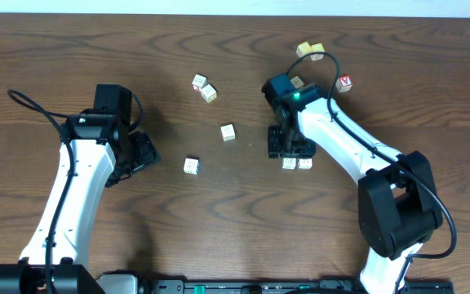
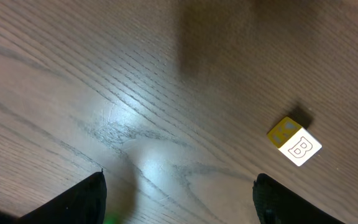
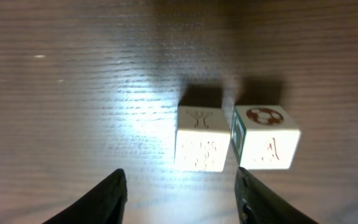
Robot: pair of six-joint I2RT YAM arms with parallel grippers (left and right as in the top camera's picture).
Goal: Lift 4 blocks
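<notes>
Right wrist view: the right gripper (image 3: 180,194) is seen with jaws parted and empty, just short of two blocks (image 3: 267,140) resting side by side on the table (image 3: 73,74) (barely a gap between). The Y cube (image 3: 201,138) should be straddled squarely, so its neighbour is not nudged.
</notes>
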